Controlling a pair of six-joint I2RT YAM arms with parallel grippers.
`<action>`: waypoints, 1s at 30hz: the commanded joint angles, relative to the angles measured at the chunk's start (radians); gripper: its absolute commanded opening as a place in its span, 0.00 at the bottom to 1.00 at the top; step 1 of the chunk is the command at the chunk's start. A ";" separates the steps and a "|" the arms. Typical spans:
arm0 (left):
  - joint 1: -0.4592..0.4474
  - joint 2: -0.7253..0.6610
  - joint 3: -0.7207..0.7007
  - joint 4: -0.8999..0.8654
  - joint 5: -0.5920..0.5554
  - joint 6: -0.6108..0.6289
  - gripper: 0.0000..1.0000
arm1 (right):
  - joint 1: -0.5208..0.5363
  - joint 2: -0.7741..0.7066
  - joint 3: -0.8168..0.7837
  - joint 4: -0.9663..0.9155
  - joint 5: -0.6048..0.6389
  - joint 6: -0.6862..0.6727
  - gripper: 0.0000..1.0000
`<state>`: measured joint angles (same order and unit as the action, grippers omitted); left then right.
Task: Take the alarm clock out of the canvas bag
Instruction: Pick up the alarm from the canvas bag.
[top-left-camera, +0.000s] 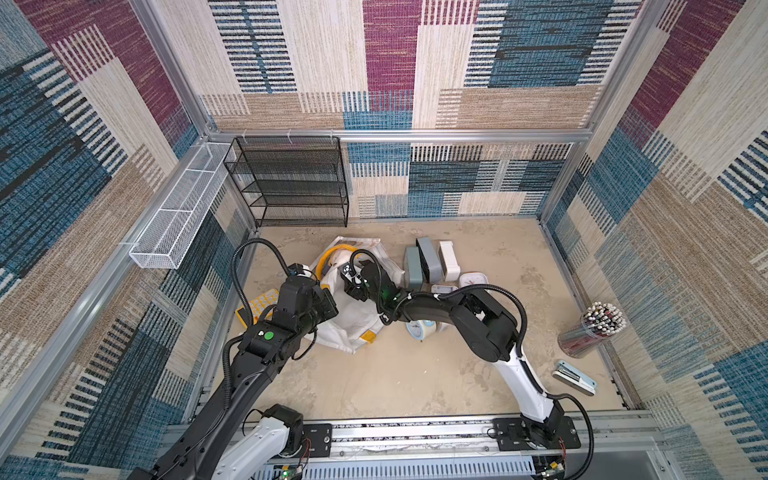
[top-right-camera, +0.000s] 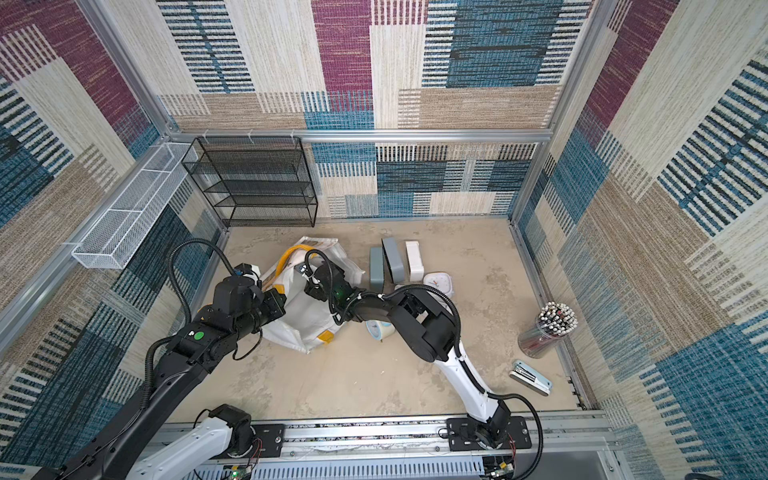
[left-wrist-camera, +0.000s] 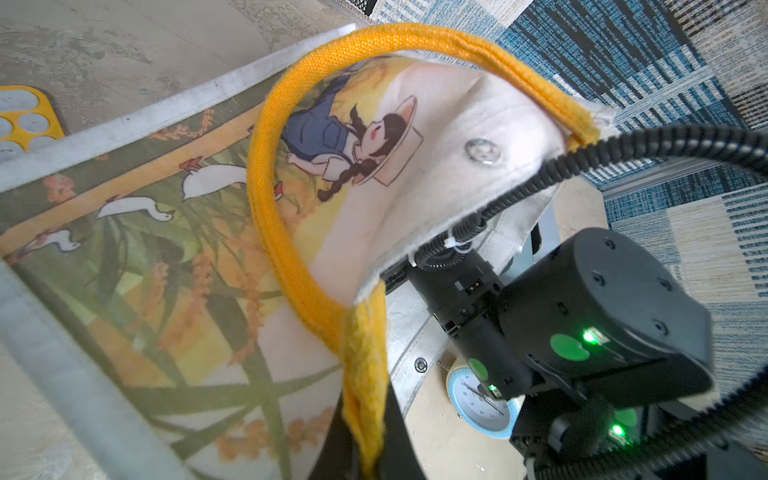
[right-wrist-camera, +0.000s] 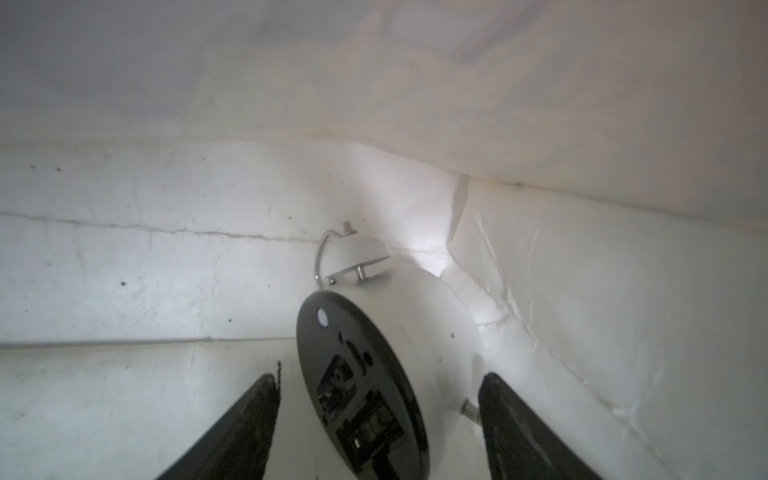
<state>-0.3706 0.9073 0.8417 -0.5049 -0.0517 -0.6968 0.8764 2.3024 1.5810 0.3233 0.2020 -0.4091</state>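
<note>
Right fingers (right-wrist-camera: 241, 436) apart, straddling alarm clock (right-wrist-camera: 374, 374) — not yet clamped. Clock inside canvas bag (top-left-camera: 353, 324), between fingers. Left fingers (left-wrist-camera: 405, 457) pinched together on yellow strap (left-wrist-camera: 266, 174), propping bag mouth. Remaining — grip, pull clock out.

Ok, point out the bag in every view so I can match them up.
Top view: bag just left of centre.
Top view: bag in the same spot, shifted slightly left.
Left wrist: bag fills most of the frame, printed side showing.
Right wrist: only the bag's white inside, all around.
Shared landmark: blue clock beside the bag, absent from the right wrist view.
</note>
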 joint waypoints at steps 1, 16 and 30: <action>-0.001 0.005 0.004 0.003 0.032 0.019 0.00 | 0.008 -0.045 -0.043 -0.033 -0.156 0.047 0.69; -0.001 0.010 -0.001 0.000 0.013 0.008 0.00 | 0.060 -0.163 -0.178 -0.020 -0.124 0.131 0.70; 0.000 0.002 0.002 -0.009 0.008 0.015 0.00 | 0.003 -0.041 0.014 -0.147 -0.070 0.327 0.86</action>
<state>-0.3706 0.9123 0.8413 -0.5049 -0.0574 -0.6968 0.8909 2.2410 1.5787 0.2062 0.1410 -0.1326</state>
